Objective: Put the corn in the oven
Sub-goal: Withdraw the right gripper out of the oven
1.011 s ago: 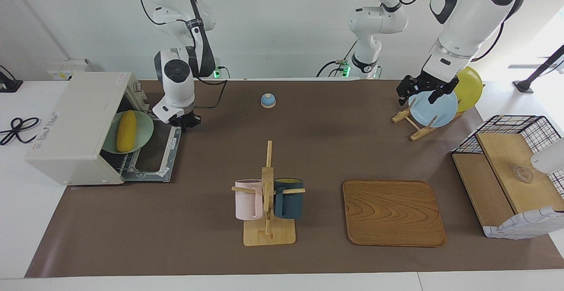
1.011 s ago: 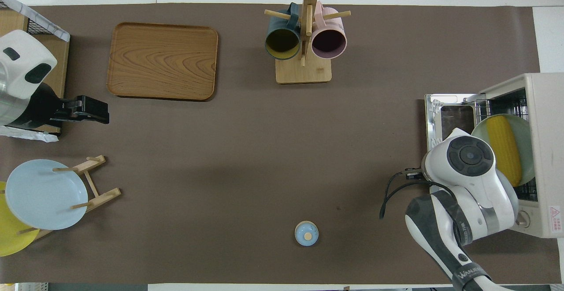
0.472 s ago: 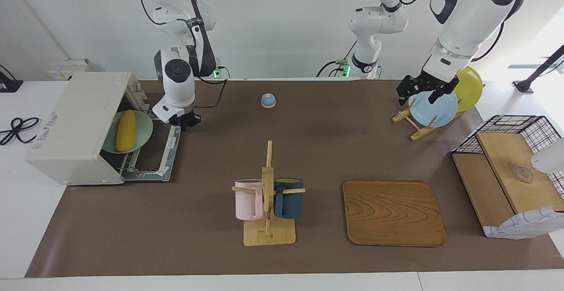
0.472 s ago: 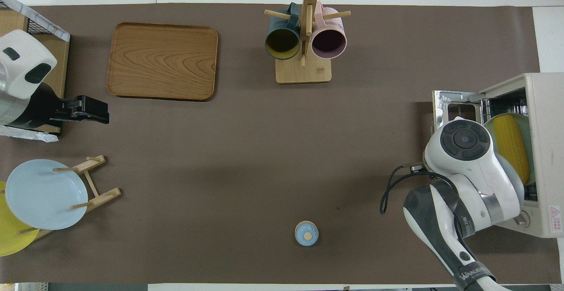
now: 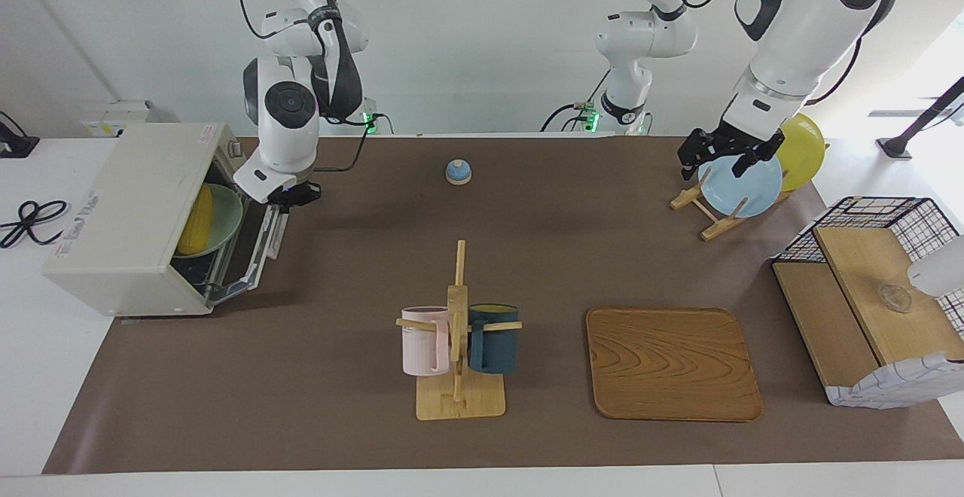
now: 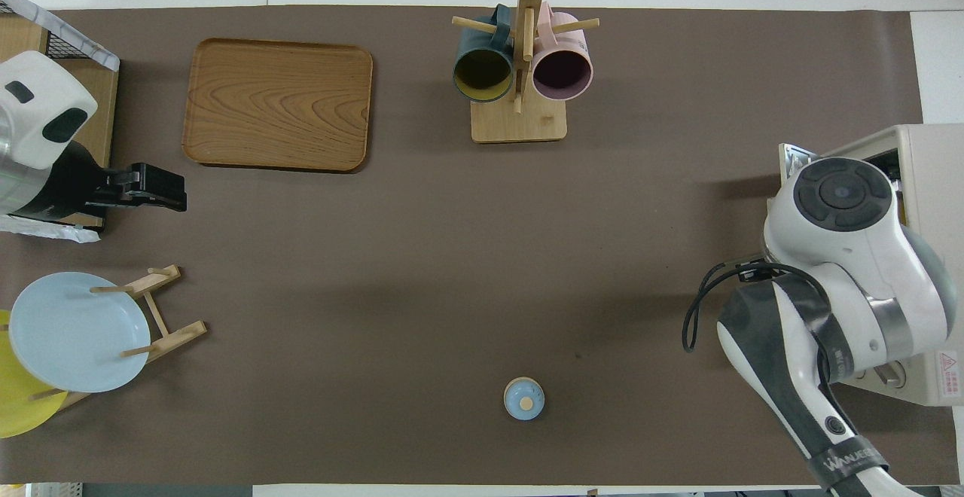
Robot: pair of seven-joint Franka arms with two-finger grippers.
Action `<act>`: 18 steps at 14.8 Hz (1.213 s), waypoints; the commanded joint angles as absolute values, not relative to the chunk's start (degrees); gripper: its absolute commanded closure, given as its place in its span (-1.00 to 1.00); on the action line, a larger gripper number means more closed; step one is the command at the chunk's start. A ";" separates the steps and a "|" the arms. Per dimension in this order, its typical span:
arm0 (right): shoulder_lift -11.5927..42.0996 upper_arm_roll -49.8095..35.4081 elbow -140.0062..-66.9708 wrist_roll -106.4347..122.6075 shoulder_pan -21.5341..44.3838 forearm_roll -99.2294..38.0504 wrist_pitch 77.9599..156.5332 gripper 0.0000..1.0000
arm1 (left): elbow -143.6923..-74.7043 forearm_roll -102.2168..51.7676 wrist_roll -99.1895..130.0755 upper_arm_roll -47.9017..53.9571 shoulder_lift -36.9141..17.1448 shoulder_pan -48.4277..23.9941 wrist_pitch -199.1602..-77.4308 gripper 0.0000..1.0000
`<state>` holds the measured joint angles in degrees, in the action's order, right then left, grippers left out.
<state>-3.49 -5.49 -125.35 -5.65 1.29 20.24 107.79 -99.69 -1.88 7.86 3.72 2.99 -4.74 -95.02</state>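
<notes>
The yellow corn (image 5: pixel 194 220) lies on a pale green plate (image 5: pixel 224 218) on the rack inside the off-white oven (image 5: pixel 128 211) at the right arm's end of the table. The oven door (image 5: pixel 252 245) stands about halfway up, tilted. My right gripper (image 5: pixel 290 196) is shut, its tip at the door's upper edge near the handle. In the overhead view the right arm covers the corn, and only the oven (image 6: pixel 934 256) shows. My left gripper (image 5: pixel 715 166) hangs open over the table between the blue plate (image 5: pixel 742 184) and the wooden tray, holding nothing; it waits there (image 6: pixel 169 190).
A mug rack (image 5: pixel 459 346) with a pink and a dark blue mug stands mid-table, a wooden tray (image 5: pixel 672 364) beside it. A small blue bell (image 5: pixel 458 172) sits nearer the robots. A plate rack holds a yellow plate (image 5: pixel 802 150). A wire basket (image 5: pixel 874 294) stands at the left arm's end.
My right gripper has risen and moved toward the oven, swinging the door from flat open to about halfway up. The corn and plate now sit deeper inside. The left arm has not moved.
</notes>
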 commanded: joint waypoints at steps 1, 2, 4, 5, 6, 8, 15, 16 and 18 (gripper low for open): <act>-3.42 -4.92 -122.79 1.47 -2.89 22.76 107.84 1.00 | -99.67 -2.20 8.17 4.04 3.78 -4.13 -94.39 -1.00; -3.69 -4.92 -122.35 3.50 -4.21 22.76 107.75 1.00 | -99.67 -2.20 8.17 4.04 3.78 -4.13 -94.31 -1.00; -4.04 -4.92 -121.21 7.54 -6.49 22.76 107.05 1.00 | -99.67 -2.20 8.17 3.96 3.78 -4.13 -94.39 -1.00; -4.30 -4.92 -121.03 9.12 -7.29 22.76 106.96 1.00 | -99.67 -2.20 8.17 4.04 3.78 -4.13 -94.39 -1.00; -4.92 -4.92 -121.03 10.45 -8.08 22.76 106.96 1.00 | -99.67 -2.20 8.17 4.04 3.78 -4.13 -94.39 -1.00; -5.45 -4.83 -121.03 12.47 -9.22 22.76 106.61 1.00 | -99.67 -2.20 8.17 4.04 3.78 -4.13 -94.39 -1.00; -8.08 -5.01 -120.50 14.68 -9.50 22.76 103.89 1.00 | -99.67 -2.20 8.17 4.04 3.78 -4.13 -94.39 -1.00; -8.17 -5.10 -119.71 14.68 -9.41 22.76 103.02 1.00 | -99.67 -2.20 8.17 4.04 3.78 -4.13 -94.39 -1.00; -8.09 -5.53 -117.52 15.03 -9.23 22.76 101.17 1.00 | -99.67 -2.20 8.17 4.04 3.78 -4.13 -94.39 -1.00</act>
